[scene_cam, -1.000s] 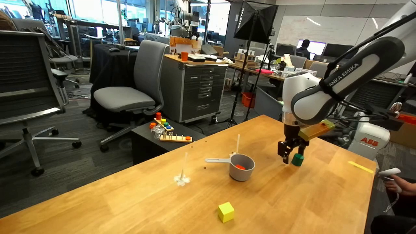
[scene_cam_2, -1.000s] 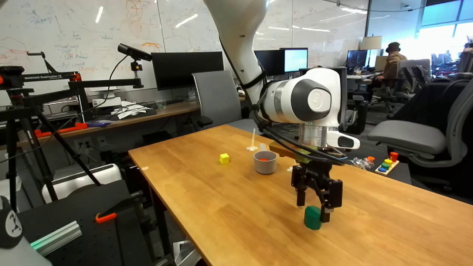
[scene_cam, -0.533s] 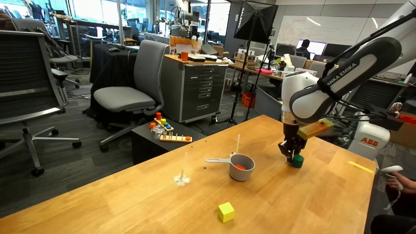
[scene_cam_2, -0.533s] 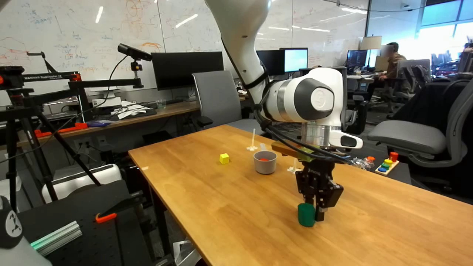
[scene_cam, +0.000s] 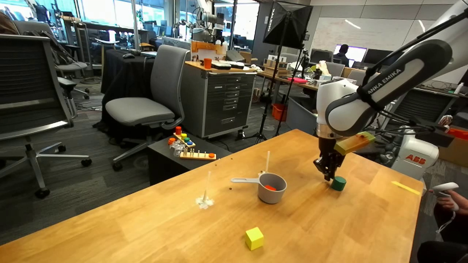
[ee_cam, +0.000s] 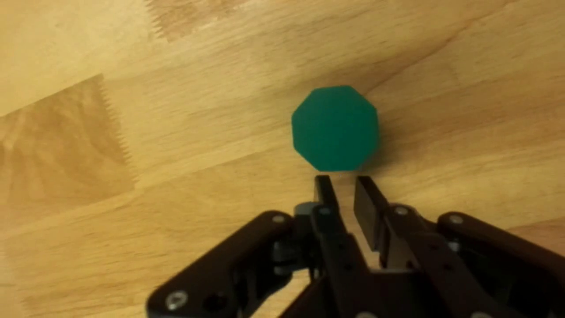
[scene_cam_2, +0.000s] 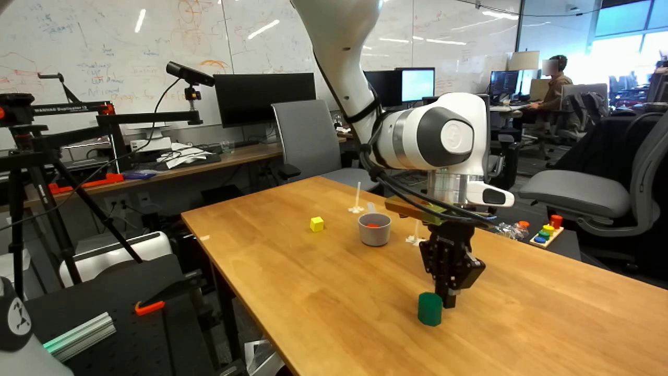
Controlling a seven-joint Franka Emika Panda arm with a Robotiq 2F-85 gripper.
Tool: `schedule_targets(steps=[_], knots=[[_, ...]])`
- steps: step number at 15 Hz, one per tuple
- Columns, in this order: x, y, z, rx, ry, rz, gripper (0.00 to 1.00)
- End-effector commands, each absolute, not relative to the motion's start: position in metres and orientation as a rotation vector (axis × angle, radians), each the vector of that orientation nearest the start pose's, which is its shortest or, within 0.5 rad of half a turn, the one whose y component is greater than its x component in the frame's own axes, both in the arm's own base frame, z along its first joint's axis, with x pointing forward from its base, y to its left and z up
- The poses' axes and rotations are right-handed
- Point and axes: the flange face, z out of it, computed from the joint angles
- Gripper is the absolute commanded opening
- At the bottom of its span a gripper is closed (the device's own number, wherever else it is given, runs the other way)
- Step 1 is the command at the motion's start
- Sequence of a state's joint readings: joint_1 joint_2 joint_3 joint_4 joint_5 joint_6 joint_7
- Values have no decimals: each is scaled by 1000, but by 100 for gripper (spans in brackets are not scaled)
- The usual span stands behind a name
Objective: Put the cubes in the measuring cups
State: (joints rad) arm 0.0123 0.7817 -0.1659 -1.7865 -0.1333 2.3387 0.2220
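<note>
The green cube, here an eight-sided block (ee_cam: 335,129), stands upright on the table just ahead of my fingertips. My gripper (ee_cam: 340,179) is low over the table with nothing between its fingers. Only a narrow gap parts them in the wrist view, and in an exterior view the gripper (scene_cam_2: 448,302) looks shut beside the block. Whether they touch cannot be told. A grey measuring cup (scene_cam: 270,193) with a long handle stands mid-table, with a red piece (scene_cam: 270,187) inside, mostly hidden by the wall. The yellow cube (scene_cam: 254,238) lies apart on the wood.
Two thin upright sticks, one stick (scene_cam: 205,190) set in a whitish blob and another stick (scene_cam: 268,162) behind the cup, rise from the table. Yellow tape (scene_cam: 406,187) lies near the table's edge. Coloured stacking toys (scene_cam: 197,156) rest on a low black box off the table.
The gripper's fingers have come together from wide apart without holding the green block. The block has shifted a little sideways, away from the fingers. The cup and yellow cube have not moved.
</note>
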Motion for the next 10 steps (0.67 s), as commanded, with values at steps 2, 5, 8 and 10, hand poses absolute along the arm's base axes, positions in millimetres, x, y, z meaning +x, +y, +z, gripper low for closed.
schedule_targets(steps=[2, 5, 8, 10], knots=[[617, -93, 118, -3315, 398, 368, 60], [612, -94, 119, -3313, 402, 381, 84], [605, -91, 119, -3315, 393, 394, 100], [598, -88, 119, -3316, 398, 407, 100]])
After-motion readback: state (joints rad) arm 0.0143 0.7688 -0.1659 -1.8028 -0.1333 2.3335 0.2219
